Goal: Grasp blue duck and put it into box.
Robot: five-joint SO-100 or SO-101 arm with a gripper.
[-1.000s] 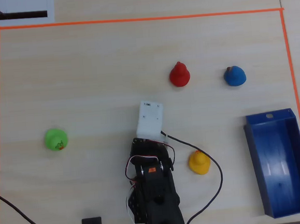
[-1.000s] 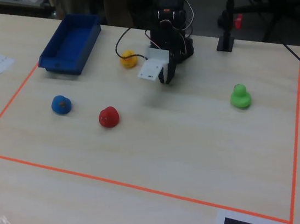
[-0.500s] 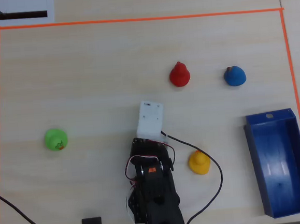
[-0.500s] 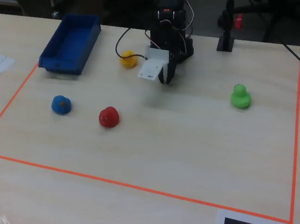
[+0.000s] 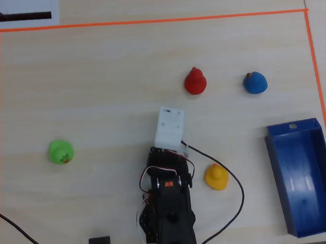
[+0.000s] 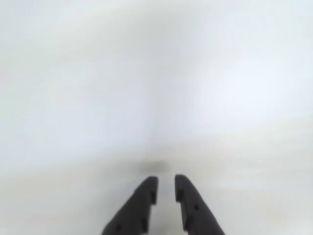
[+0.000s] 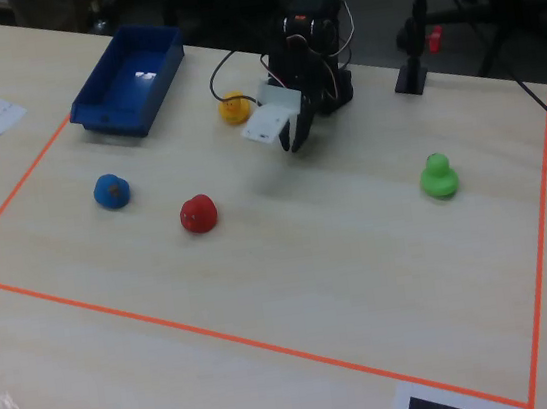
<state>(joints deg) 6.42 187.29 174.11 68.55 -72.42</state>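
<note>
The blue duck stands on the table at the right, above the box in the overhead view; in the fixed view the blue duck is at the left. The dark-blue box lies empty at the right edge; in the fixed view the box is at the far left. My gripper hangs over bare table near the arm's base, with its jaws almost together and nothing between them. In the fixed view the gripper is far from the blue duck. In the overhead view a white wrist block hides it.
A red duck stands left of the blue one. A yellow duck sits beside the arm, between it and the box. A green duck is at the left. Orange tape outlines the work area. Black cables trail at the bottom.
</note>
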